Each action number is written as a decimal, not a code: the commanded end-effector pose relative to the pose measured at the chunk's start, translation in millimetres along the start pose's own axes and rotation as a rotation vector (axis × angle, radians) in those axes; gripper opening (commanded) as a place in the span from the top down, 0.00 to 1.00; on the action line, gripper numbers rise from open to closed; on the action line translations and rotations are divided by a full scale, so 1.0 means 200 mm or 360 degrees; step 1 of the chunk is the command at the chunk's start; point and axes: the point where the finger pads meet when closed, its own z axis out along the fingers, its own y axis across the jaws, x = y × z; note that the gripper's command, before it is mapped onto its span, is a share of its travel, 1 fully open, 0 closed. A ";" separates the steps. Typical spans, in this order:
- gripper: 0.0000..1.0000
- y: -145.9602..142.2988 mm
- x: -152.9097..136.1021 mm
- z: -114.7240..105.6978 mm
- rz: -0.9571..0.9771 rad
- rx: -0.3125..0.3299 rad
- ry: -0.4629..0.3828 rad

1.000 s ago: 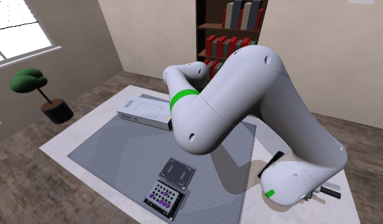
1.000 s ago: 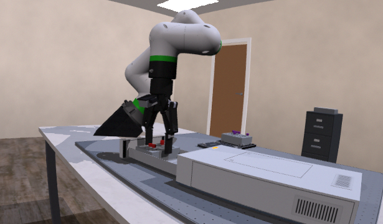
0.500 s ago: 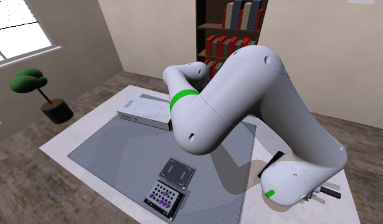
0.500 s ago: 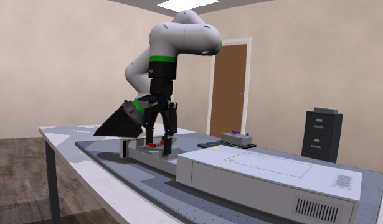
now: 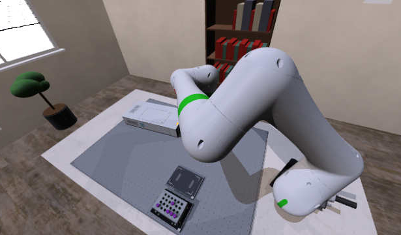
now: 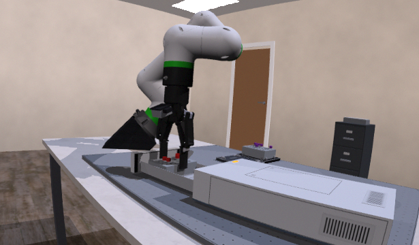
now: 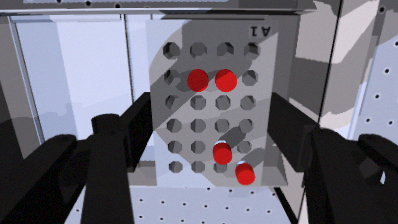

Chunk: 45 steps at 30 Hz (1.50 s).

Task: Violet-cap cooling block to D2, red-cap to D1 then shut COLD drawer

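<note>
The cooling block with red-capped tubes (image 7: 186, 114) (image 6: 168, 165) lies in the open drawer (image 7: 85, 70) (image 6: 149, 169) of the cooler COLD (image 6: 281, 194) (image 5: 151, 117). Several red caps stand in its bores. My gripper (image 7: 209, 108) (image 6: 172, 160) reaches down into the drawer and is shut on this block, one finger on each long side. The block with violet-capped tubes (image 5: 182, 206) (image 6: 258, 150) sits on the far deck slot. The slot D1 (image 5: 185, 181) (image 6: 227, 158) beside it is bare. COLD's lamp (image 6: 235, 162) glows orange. In the top view the arm hides the gripper and the drawer.
The arm's big links (image 5: 252, 108) hang over the right half of the grey perforated deck (image 5: 128, 156). The arm's base (image 5: 304, 196) stands at the table's right corner. A bookshelf, a plant and a filing cabinet stand off the table.
</note>
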 end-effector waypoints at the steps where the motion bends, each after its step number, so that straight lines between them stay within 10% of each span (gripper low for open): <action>1: 0.61 0.00 0.00 0.00 0.0000 0.0001 0.0002; 22: 0.90 0.00 0.00 0.00 0.0000 0.0001 0.0002; 45: 0.90 0.00 0.00 0.00 0.0000 0.0001 0.0002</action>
